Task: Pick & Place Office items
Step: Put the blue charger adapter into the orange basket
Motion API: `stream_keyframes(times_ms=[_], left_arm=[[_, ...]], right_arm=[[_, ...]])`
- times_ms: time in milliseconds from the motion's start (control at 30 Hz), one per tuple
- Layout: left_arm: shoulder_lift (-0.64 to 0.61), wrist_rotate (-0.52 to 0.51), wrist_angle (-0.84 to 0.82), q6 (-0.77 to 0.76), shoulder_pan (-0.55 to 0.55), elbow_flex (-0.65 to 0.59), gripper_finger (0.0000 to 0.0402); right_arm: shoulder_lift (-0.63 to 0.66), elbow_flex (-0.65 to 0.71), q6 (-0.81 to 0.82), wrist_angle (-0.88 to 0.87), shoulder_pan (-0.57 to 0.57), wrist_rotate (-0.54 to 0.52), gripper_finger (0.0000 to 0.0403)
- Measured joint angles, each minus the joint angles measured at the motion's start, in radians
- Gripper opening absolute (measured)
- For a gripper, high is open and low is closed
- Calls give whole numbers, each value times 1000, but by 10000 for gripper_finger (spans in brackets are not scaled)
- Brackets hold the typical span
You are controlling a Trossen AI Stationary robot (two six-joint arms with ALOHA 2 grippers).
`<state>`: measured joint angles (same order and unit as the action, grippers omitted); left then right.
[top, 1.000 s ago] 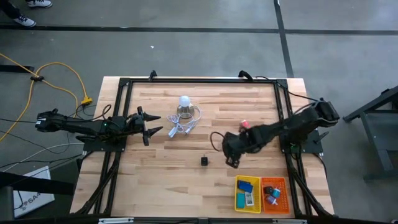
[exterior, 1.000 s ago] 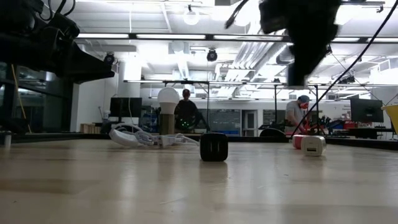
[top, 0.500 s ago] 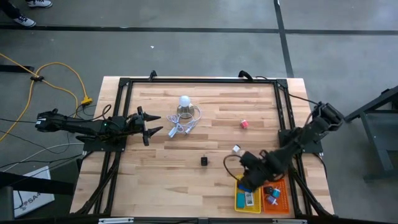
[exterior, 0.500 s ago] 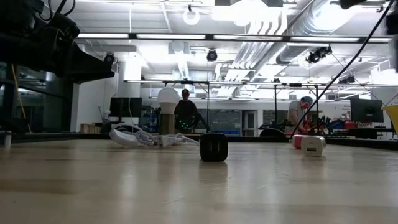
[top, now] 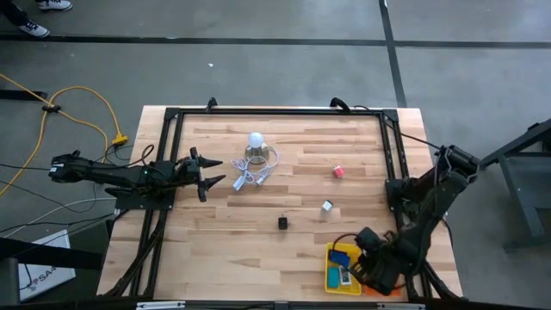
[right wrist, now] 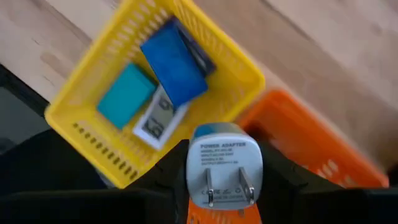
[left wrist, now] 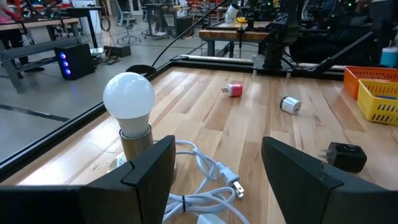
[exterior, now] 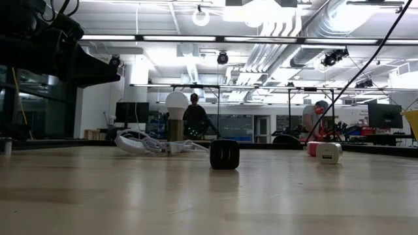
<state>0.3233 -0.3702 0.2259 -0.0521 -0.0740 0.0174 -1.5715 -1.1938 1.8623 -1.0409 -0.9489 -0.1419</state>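
My right gripper hovers over the two mesh trays at the table's near right corner, shut on a white plug adapter with a blue rim. Below it, the yellow tray holds a blue block, a teal piece and a white piece. My left gripper waits open at the table's left side, beside the bulb and cord. A black cube, a white cube and a pink cube rest on the tabletop. My right gripper pinches the white adapter's two side faces between its fingers. The prong face points back at the wrist camera. The adapter is lifted clear, above the border between the yellow and orange trays.
A white bulb stands on a metallic base with a looped white cord near the left gripper. The orange tray sits right of the yellow one. A black frame borders the table. People show far back in the room.
My right gripper has travelled from the table's middle, near the pink cube, toward the near right corner and now hangs over the trays. The white cube, earlier hidden under the arm from above, shows again. The left arm has kept still.
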Motion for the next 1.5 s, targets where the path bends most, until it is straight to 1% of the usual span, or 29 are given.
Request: stream_keyframes(times_ms=[167,367,500,633,900,1167,1333,1500], left_arm=[[0,0,0,0,0,0,230],[0,0,0,0,0,0,230],[0,0,0,0,0,0,230],[0,0,0,0,0,0,230],[0,0,0,0,0,0,230],[0,0,0,0,0,0,230],[0,0,0,0,0,0,230],[0,0,0,0,0,0,230]], right_arm=[[0,0,138,0,-66,43,123],[-6,0,277,43,-112,114,121],[-29,0,340,102,-127,129,123],[-75,0,387,146,-139,197,120],[-140,0,420,167,-140,299,123],[-201,0,421,161,-140,360,125],[-233,0,420,162,-140,381,123],[-237,0,422,163,-140,379,140]])
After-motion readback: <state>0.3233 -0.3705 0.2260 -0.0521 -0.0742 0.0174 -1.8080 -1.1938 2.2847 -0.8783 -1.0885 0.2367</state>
